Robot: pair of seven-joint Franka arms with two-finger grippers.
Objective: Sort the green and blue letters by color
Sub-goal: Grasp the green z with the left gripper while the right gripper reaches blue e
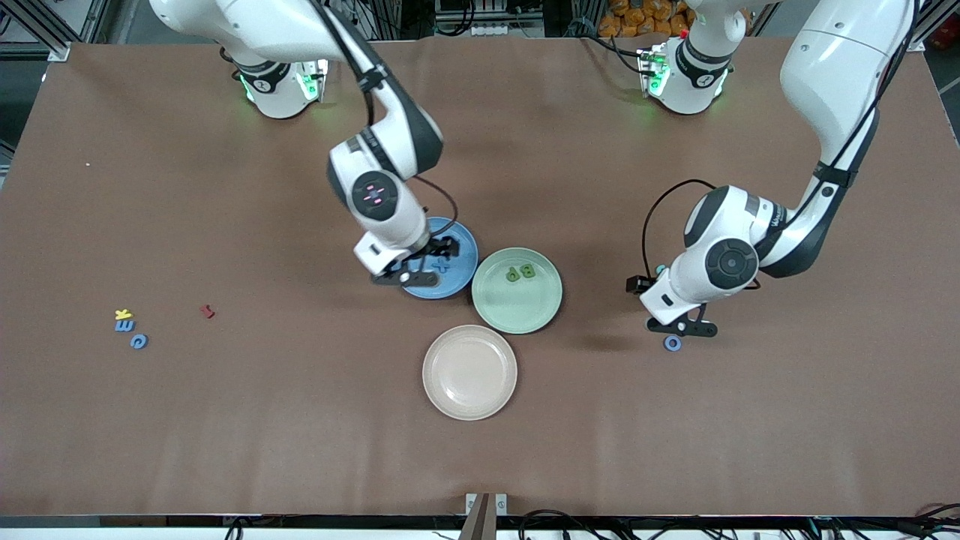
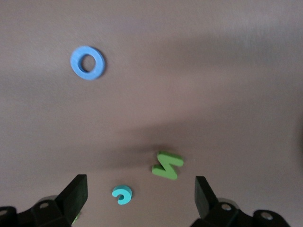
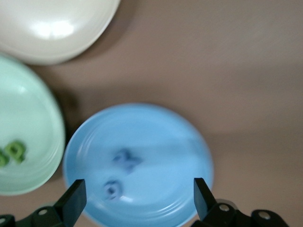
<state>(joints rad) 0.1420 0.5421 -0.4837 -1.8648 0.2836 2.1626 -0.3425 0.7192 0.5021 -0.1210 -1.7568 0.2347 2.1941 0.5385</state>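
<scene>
My right gripper (image 1: 424, 264) hangs open and empty over the blue plate (image 1: 462, 241), which holds two blue letters (image 1: 442, 265); they also show in the right wrist view (image 3: 124, 159). The green plate (image 1: 517, 309) holds two green letters (image 1: 520, 273). My left gripper (image 1: 681, 328) is open and empty, low over the table toward the left arm's end, above a blue ring letter (image 1: 673, 343). The left wrist view shows that ring (image 2: 88, 62), a green letter (image 2: 167, 165) and a small teal letter (image 2: 122, 194) lying between the open fingers (image 2: 75, 193). Two more blue letters (image 1: 131, 333) lie toward the right arm's end.
A cream plate (image 1: 469, 373) stands nearer the front camera than the blue and green plates. A yellow letter (image 1: 123, 314) and a dark red letter (image 1: 208, 310) lie beside the blue letters toward the right arm's end.
</scene>
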